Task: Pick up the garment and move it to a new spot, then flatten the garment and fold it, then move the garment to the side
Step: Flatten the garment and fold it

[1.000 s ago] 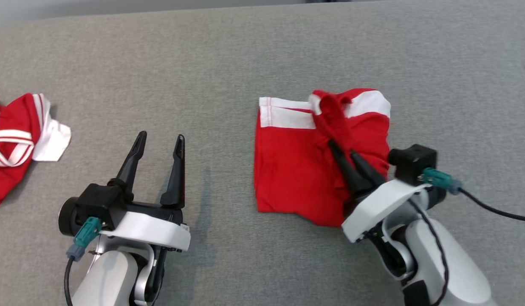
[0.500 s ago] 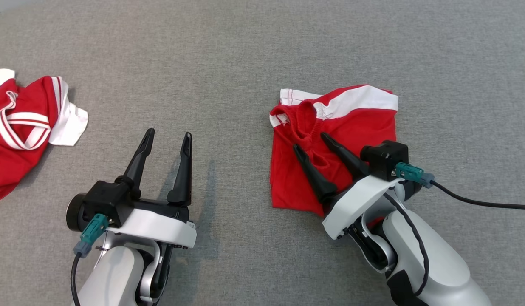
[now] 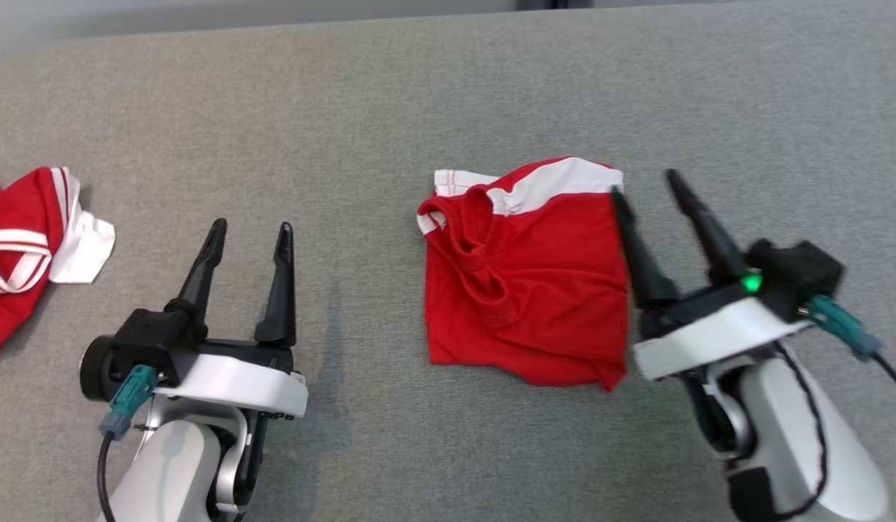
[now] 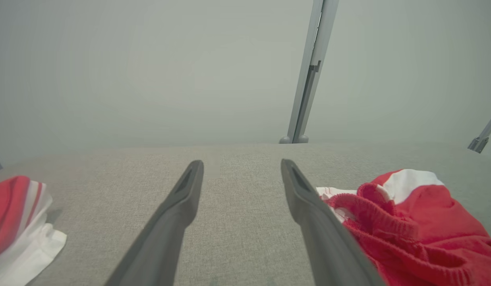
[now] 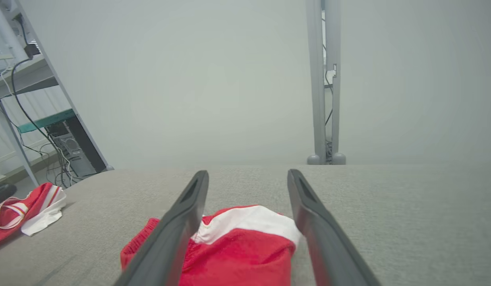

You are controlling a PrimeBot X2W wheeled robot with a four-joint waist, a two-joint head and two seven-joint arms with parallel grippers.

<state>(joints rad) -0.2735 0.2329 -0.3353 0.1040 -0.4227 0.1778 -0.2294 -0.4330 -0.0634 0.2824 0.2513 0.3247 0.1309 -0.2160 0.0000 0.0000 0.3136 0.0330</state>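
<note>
The garment [image 3: 524, 279] is a folded red piece with a white band along its far edge, lying on the grey table [image 3: 419, 101]. It also appears at the right of the left wrist view [image 4: 412, 230] and low in the right wrist view [image 5: 237, 246]. My right gripper [image 3: 644, 181] is open at the garment's right edge, above the cloth, nothing between its fingers. In its own view the right gripper [image 5: 247, 174] frames the white band. My left gripper [image 3: 249, 228] stands open over bare table to the left of the garment, holding nothing.
A second red and white garment [image 3: 27, 246] lies crumpled at the table's left edge. Beyond the far edge stand a grey metal post [image 5: 323, 83] and shelving with a computer [image 5: 66, 151]. Bare grey cloth surrounds the folded piece.
My right gripper has opened, let go of the garment's red ribbed edge and drawn back to the right. The cloth dropped with that edge still bunched. The head camera shifted; the left arm kept still.
</note>
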